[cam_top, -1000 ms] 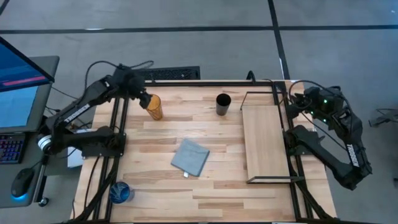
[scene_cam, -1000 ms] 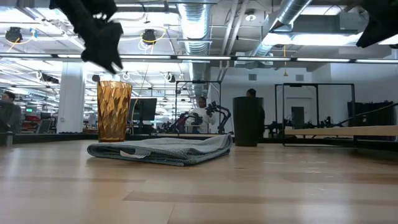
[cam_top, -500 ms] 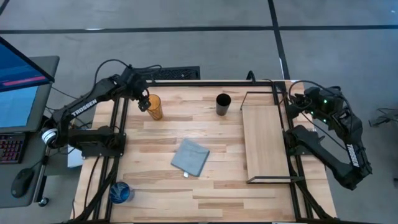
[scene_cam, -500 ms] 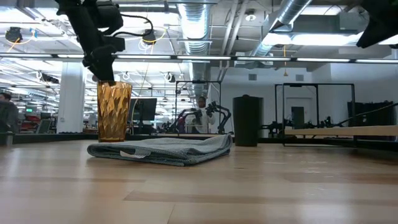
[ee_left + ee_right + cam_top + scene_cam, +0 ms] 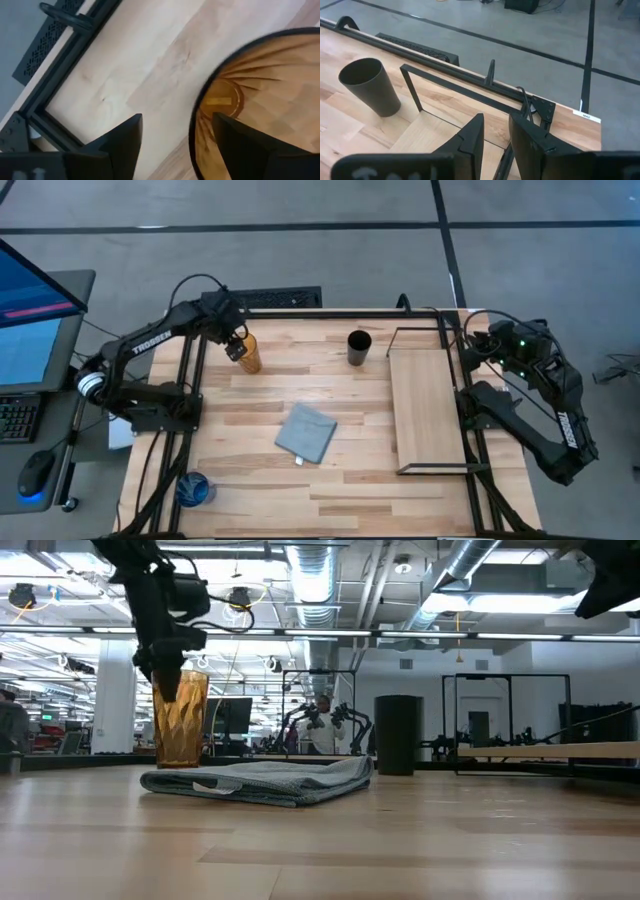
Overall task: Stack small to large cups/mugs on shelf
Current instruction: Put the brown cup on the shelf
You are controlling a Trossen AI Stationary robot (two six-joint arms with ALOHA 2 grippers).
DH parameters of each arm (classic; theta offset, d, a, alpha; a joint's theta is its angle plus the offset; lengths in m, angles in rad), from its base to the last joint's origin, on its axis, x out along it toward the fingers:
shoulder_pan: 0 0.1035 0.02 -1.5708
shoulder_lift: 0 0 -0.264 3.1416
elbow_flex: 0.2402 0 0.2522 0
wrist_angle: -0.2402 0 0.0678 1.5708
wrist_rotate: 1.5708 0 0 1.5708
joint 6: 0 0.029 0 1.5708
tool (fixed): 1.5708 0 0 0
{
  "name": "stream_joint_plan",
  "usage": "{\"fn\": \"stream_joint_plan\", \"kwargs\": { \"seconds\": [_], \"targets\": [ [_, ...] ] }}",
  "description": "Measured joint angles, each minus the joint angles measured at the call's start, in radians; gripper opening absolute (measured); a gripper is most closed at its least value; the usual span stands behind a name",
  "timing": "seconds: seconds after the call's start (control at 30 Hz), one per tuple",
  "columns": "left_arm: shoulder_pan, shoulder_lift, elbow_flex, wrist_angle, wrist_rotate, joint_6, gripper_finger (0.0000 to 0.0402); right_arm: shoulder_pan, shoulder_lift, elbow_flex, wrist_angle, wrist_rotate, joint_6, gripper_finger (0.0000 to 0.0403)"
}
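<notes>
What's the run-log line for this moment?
left end effector: open, one finger inside rim of tall amber translucent tumbler | right end effector: waiting above light wood shelf | shelf: no cups on it

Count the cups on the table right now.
3: amber tumbler at the far left under the left gripper, black cup far centre, blue cup near-left corner.

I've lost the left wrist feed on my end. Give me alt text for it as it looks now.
The left claw is open and straddles the near rim of the amber tumbler: one finger sits inside the cup, the other outside over the wooden tabletop. The camera looks down into the tumbler to its round base, and a black frame rail runs along the table edge.
</notes>
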Motion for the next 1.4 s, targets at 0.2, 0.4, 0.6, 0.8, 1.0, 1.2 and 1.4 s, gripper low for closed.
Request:
{"fn": "stream_joint_plan", "kwargs": {
  "seconds": [0.2,0.4,0.6,0.8,1.0,1.2,1.4],
  "targets": [
    [-0.009,0.035,0.000,0.023,0.015,0.019,0.0148,0.000,0.000,0.000,0.001,0.000,0.002,0.0113],
    [-0.013,0.035,0.000,0.023,0.029,0.070,0.0031,0.000,0.000,0.000,0.001,0.000,0.001,0.0113],
    [-0.013,0.037,0.021,0.055,0.068,0.073,0.0007,0.000,0.000,0.000,0.014,0.000,0.007,0.0113],
    [-0.013,0.036,0.210,0.058,0.117,0.056,0.0002,0.000,0.000,0.000,0.013,0.000,0.060,0.0113],
    [-0.024,0.035,0.448,0.080,0.241,0.015,0.0001,0.000,0.000,0.000,0.013,0.000,0.085,0.0113],
    [-0.079,0.087,0.690,0.093,0.337,-0.034,0.0001,0.000,0.000,0.000,0.018,0.000,0.088,0.0113],
    [-0.162,0.242,0.944,0.012,0.342,0.014,0.0000,0.000,0.000,0.000,0.028,0.000,0.088,0.0113]
  ]
}}
